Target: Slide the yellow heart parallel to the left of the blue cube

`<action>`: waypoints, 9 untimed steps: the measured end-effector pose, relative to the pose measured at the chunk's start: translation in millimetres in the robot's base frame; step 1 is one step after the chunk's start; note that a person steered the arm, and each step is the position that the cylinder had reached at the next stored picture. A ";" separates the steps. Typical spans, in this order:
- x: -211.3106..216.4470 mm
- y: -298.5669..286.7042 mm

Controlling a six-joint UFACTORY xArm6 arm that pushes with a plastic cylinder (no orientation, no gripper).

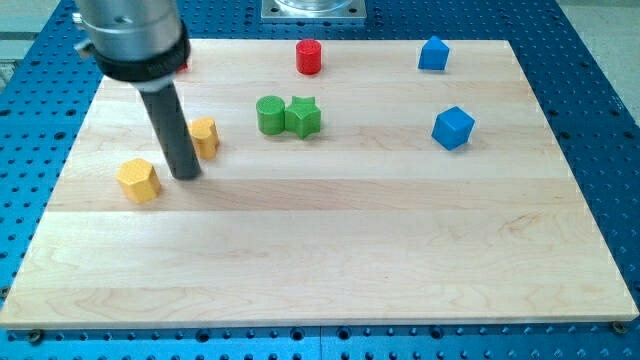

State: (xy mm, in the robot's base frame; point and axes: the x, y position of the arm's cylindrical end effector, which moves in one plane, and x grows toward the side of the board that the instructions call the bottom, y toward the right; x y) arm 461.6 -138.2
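My tip (186, 175), a bare rod with no fingers to open or close, sits between the yellow hexagon (138, 180) and the yellow heart (204, 137), so I should push steadily rightward toward the blue cube (452, 128), skirting below the green blocks

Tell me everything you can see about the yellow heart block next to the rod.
The yellow heart is a small orange-yellow block, matte and plastic-looking, sitting flat on the wooden board toward the view's left. The rod hides its left part, so its heart outline is hard to confirm. My tip sits just left of and below it, close or touching; I cannot tell which. The yellow hexagonal block lies apart, lower left. The blue cube is far to the right.
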 end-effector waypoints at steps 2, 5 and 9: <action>-54.4 43.9; -60.8 -62.1; -60.4 -64.7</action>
